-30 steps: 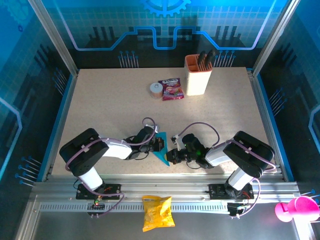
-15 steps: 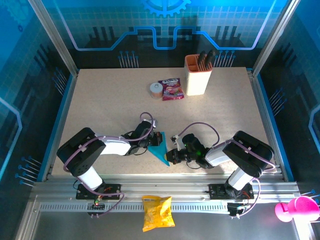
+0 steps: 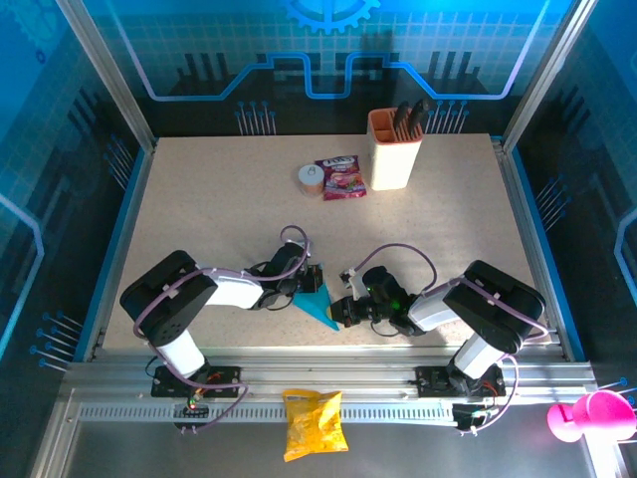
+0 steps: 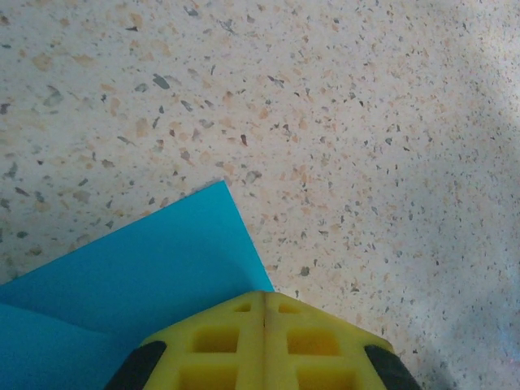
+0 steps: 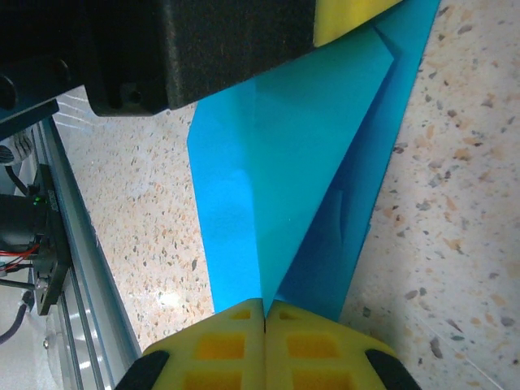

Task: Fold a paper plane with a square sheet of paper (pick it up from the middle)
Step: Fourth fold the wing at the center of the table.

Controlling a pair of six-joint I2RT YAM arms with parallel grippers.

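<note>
Paper [image 3: 318,302] looks thin and floppy; left gripper [image 4: 264,296] and right gripper [image 5: 265,305], both closed, rest on its ends; best pinched mid-crease.

Even, bright light is falling on the speckled table [image 3: 199,199], blue glow is tinting the walls [image 3: 60,119], soft shadow is dimming the left wrist view's right edge; close-ups are reading sharp.
</note>
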